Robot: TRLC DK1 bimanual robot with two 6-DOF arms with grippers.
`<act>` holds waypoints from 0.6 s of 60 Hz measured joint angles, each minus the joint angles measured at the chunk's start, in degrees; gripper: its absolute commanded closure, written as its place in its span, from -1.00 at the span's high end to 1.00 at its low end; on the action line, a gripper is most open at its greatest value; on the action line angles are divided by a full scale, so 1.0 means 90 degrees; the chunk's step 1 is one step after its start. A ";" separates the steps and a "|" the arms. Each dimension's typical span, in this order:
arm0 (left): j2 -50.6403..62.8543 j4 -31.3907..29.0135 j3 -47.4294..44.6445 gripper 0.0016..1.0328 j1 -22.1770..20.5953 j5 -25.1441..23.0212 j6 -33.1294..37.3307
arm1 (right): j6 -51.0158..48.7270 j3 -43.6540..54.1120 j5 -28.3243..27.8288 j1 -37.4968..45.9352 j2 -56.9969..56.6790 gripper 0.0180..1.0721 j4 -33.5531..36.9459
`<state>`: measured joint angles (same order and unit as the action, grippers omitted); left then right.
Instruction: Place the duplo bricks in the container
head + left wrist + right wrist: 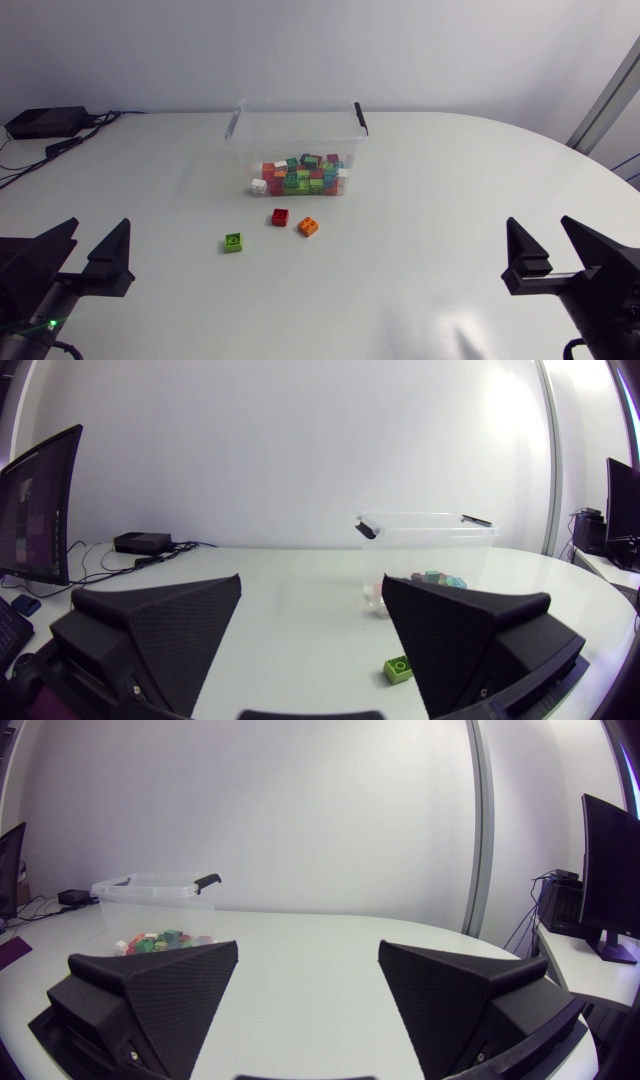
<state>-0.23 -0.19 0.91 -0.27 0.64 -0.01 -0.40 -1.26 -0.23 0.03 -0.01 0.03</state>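
On the desk (pixel 450 200), just short of the clear container (pixel 296 140), three loose bricks are waiting: a green brick (pixel 233 242), a red brick (pixel 280 217) and an orange brick (pixel 309 227). They sit in a loose arc near one another, none touching. The container stands towards the far side of the desk with no lid on it, and a heap of mixed bricks already covers its floor.

Now the arms. The left gripper (pixel 97 232) hangs low at the near left corner, fingers spread wide with nothing between them. The right gripper (pixel 540 228) mirrors it at the near right corner, equally spread and equally empty.

Here's what counts: all three strays lie on the left arm's half of the desk, and the green one is the closest of the lot. From the left wrist view it sits ahead of that gripper and off towards its right finger, with the container well beyond it on much the same line. The right arm has a lot more bare desk to cross, even to reach the orange one.

I'd call it the left arm's pick, green first. The bricks look squat and near square, so I doubt there's a long axis to line up with, though from here I can't quite make out how each one is turned.
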 measured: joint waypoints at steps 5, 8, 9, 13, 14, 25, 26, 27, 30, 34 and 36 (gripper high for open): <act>0.0000 0.0000 0.0000 0.90 -0.0010 0.0002 0.0000 | 0.0000 0.0000 0.0000 0.0002 0.0000 0.93 0.0000; 0.0000 0.0000 0.0000 0.90 -0.0036 0.0000 0.0000 | 0.0000 0.0000 0.0000 0.0002 0.0000 0.93 0.0000; 0.0000 0.0000 0.0000 0.90 -0.0053 0.0002 0.0000 | 0.0000 0.0000 0.0000 0.0002 0.0000 0.93 0.0000; 0.0000 0.0000 0.0000 0.90 -0.0085 0.0000 0.0002 | 0.0000 0.0000 0.0000 0.0000 0.0000 0.93 0.0000; 0.0000 0.0000 0.0000 0.90 -0.0087 0.0000 0.0002 | 0.0000 0.0000 0.0000 0.0000 0.0000 0.93 0.0000; 0.0000 -0.0049 0.0036 0.90 -0.0012 0.0002 -0.0002 | -0.0002 0.0000 0.0000 -0.0041 0.0000 0.93 0.0000; 0.0000 -0.0053 0.0049 0.90 0.0000 0.0002 -0.0002 | -0.0005 0.0000 0.0000 -0.0053 0.0000 0.93 0.0000; 0.0002 -0.0102 0.0087 0.90 0.0019 0.0005 -0.0002 | -0.0007 0.0000 0.0000 -0.0083 0.0000 0.93 0.0000; 0.0056 -0.0199 0.0228 0.90 0.0024 0.0005 -0.0002 | -0.0024 0.0000 0.0002 -0.0124 0.0000 0.93 0.0000; 0.0355 -0.0291 0.0544 0.90 0.0027 0.0002 -0.0002 | -0.0053 0.0000 0.0005 -0.0155 0.0000 0.93 0.0000; 0.0588 -0.0330 0.0741 0.90 0.0024 0.0005 -0.0002 | -0.0066 -0.0002 0.0005 -0.0160 0.0000 0.93 -0.0002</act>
<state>5.06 -3.16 7.57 -0.05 0.69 -0.03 -0.99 -1.28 -0.19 -1.41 -0.01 0.01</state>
